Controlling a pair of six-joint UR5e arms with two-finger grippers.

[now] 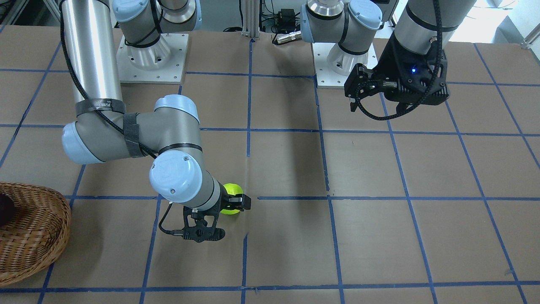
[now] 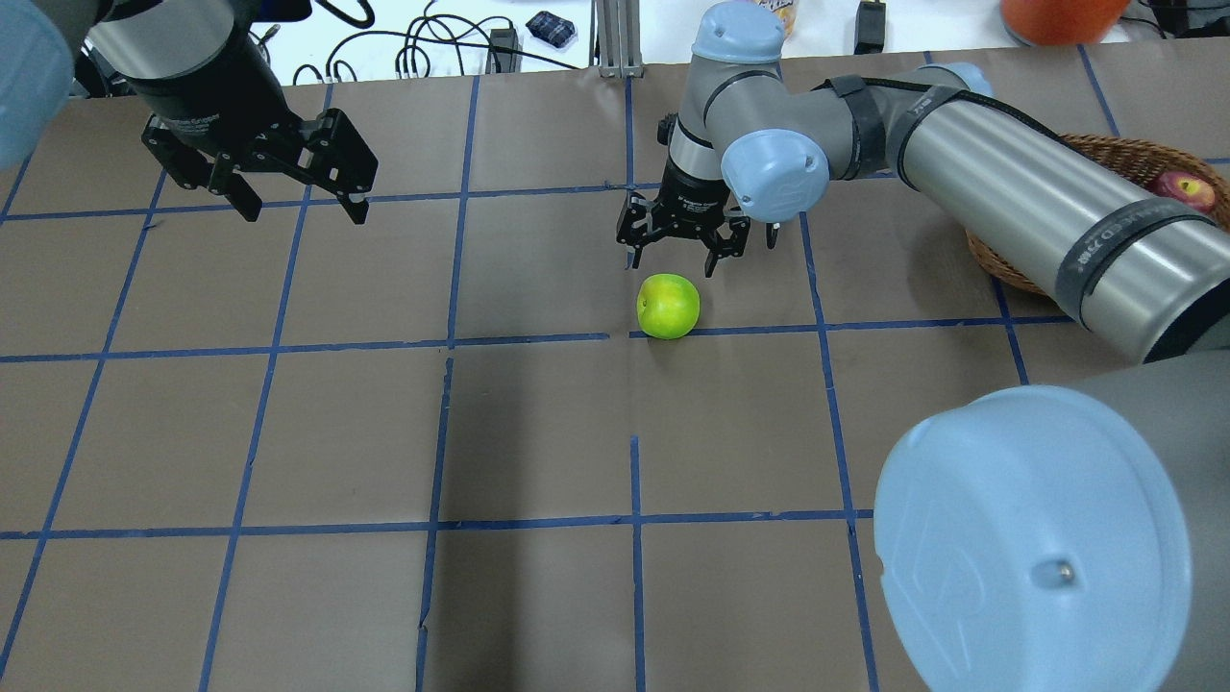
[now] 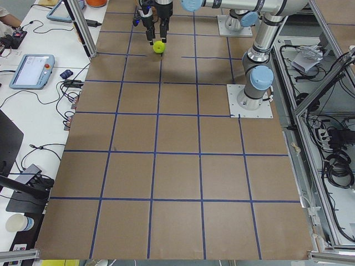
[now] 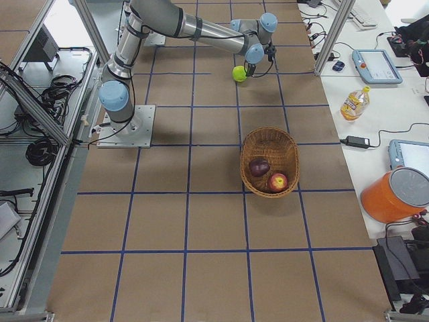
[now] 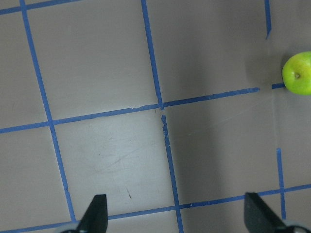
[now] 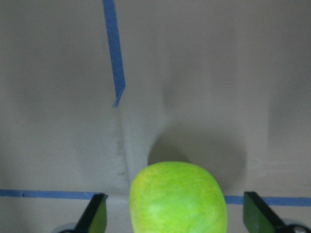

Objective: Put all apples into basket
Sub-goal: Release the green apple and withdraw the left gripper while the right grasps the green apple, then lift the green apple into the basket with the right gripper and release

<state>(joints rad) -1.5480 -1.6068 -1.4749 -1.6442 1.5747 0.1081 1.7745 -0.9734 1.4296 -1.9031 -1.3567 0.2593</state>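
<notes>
The lime green apple [image 2: 668,306] lies on the brown table near its middle. My right gripper [image 2: 682,252] is open just over it; in the right wrist view the apple [image 6: 178,199] sits between the two open fingertips [image 6: 95,213]. The front view shows one finger beside the apple [image 1: 231,199]. The wicker basket [image 4: 270,131] holds the red apple [image 4: 277,182] and the maroon apple [image 4: 259,166]; its rim [image 2: 1105,144] and the red apple [image 2: 1187,190] show at the overhead view's right edge. My left gripper [image 2: 298,202] hangs open and empty, far off.
The table carries a grid of blue tape lines. The arm bases [image 1: 152,59] stand at the robot's edge. A bottle [image 4: 353,102], an orange bucket [image 4: 395,194] and tablets sit on a side bench beyond the table.
</notes>
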